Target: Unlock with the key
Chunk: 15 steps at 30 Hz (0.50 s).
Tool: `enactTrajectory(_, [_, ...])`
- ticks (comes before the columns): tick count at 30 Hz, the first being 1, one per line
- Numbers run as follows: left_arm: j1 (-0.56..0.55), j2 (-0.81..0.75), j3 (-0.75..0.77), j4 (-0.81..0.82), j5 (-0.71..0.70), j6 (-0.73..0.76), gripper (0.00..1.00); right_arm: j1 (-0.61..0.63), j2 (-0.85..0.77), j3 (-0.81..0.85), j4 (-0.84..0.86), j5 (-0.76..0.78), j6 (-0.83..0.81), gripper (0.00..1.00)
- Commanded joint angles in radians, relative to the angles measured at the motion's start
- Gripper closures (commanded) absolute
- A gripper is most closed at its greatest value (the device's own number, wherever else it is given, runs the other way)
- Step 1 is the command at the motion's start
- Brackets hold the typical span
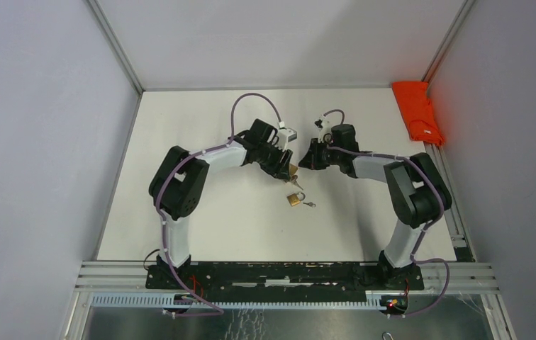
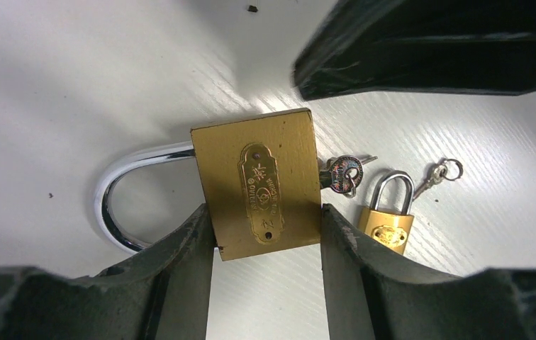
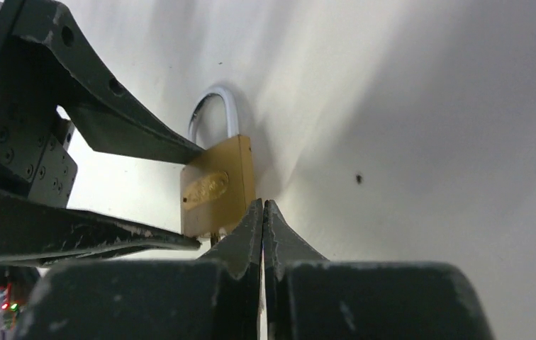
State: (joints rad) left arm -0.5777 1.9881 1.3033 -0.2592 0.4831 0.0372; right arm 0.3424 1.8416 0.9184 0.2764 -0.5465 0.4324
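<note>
Snugly, big padlock (image 2: 258,188) edges between left fingers (image 2: 180,273), right fingers (image 3: 245,239) closed alongside

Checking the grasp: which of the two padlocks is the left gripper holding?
The larger brass padlock, clamped in the left gripper; the smaller padlock lies loose on the table.

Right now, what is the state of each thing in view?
Left gripper: shut on the big padlock.
Right gripper: shut, holding nothing.
Big padlock: held, shackle looks closed.
Key: stuck in the big padlock.
Small padlock: lying flat, shackle closed.
Small key: loose beside the small padlock.
</note>
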Motion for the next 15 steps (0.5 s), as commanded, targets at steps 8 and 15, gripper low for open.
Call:
enactTrajectory(8, [0.006,0.058,0.063,0.008,-0.068,-0.080,0.98,0.071,-0.148,0.010,-0.325,0.245,-0.260,1.00])
enactTrajectory(15, [0.005,0.057,0.067,0.002,-0.061,-0.074,0.98,0.108,-0.085,0.056,-0.315,0.207,-0.235,1.00])
